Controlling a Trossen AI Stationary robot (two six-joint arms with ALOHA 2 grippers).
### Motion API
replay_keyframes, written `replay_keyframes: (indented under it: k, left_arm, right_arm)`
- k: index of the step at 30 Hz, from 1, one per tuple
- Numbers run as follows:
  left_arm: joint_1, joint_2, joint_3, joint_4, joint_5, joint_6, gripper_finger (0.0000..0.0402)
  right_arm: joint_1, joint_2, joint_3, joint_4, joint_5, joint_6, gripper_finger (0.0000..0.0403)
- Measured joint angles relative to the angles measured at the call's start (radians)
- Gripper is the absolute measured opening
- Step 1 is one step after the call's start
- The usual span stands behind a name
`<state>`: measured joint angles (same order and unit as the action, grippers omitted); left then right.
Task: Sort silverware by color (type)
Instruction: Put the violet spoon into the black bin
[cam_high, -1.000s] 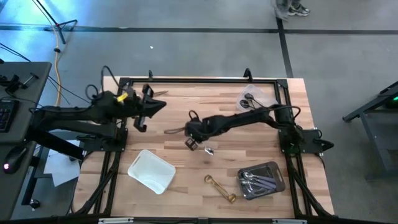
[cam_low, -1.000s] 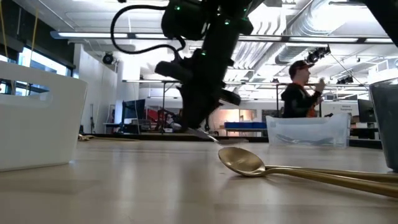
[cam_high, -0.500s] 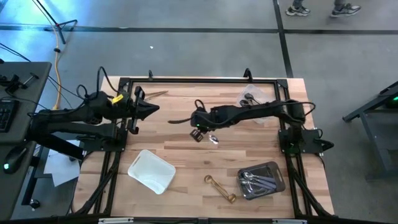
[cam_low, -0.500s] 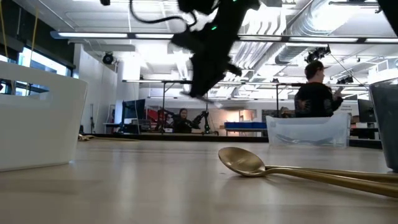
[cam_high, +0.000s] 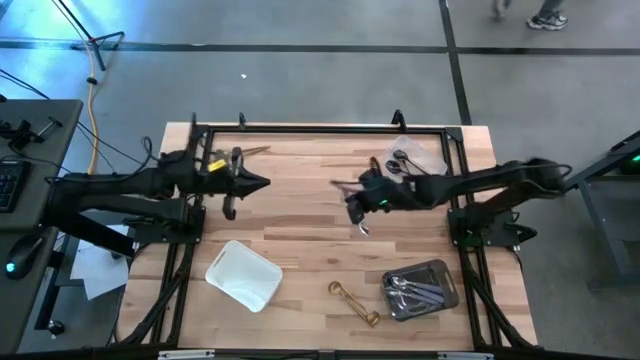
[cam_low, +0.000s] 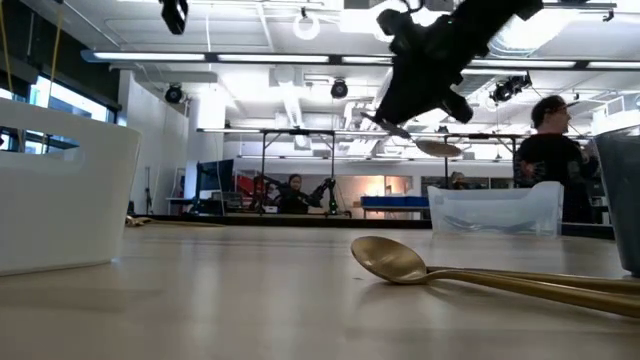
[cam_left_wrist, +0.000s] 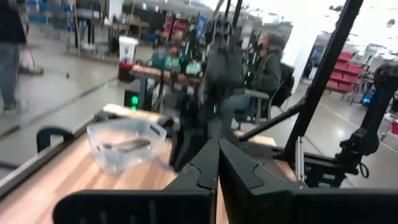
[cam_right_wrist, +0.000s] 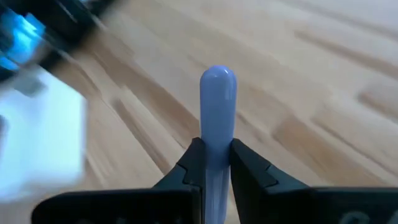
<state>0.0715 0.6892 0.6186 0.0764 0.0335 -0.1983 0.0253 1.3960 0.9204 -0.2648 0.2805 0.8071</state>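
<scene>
My right end effector (cam_high: 358, 212) is clamped on a silver spoon (cam_right_wrist: 217, 118), held above the bench (cam_high: 300, 230) left of the grey tray (cam_high: 422, 288), which holds silverware. Gold spoon (cam_high: 354, 302) remains unsorted. My left end effector (cam_high: 250, 184) is closed, empty.

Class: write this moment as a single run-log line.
right gripper: shut on silver utensil, lifted above table | left gripper: shut, empty, waiting

Right claw (cam_high: 352, 200) pinched closed mid-table, raised; left claw (cam_high: 262, 183) closed, at left.
</scene>
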Motion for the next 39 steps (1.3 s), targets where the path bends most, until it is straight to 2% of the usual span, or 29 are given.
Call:
replay_keyframes:
  k: [4, 10, 15, 21, 31, 39]
  left_arm:
    - [0.0, 0.08, 0.0, 0.002, -0.002, -0.01, 0.0]
    - [0.0, 0.22, 0.0, 0.132, -0.017, -0.119, 0.0]
    - [0.0, 0.314, 0.0, 0.322, -0.018, -0.163, 0.0]
    - [0.0, 0.347, 0.0, 0.44, 0.02, -0.153, 0.0]
    - [0.0, 0.341, 0.0, 0.447, 0.043, -0.038, 0.0]
    - [0.0, 0.341, 0.0, 0.453, 0.048, -0.034, 0.0]
  right_arm:
    - [-0.032, -0.074, -0.104, 0.253, -0.03, -0.054, 0.0032]
    - [-0.074, -0.089, -0.07, 0.469, -0.149, -0.295, 0.0032]
    - [-0.112, -0.089, 0.023, 0.472, -0.274, -0.424, 0.0032]
    - [-0.117, -0.089, 0.102, 0.481, -0.301, -0.478, 0.0032]
    - [-0.117, -0.089, 0.119, 0.535, -0.312, -0.491, 0.0032]
    - [-0.114, -0.089, 0.119, 0.538, -0.32, -0.494, 0.0032]
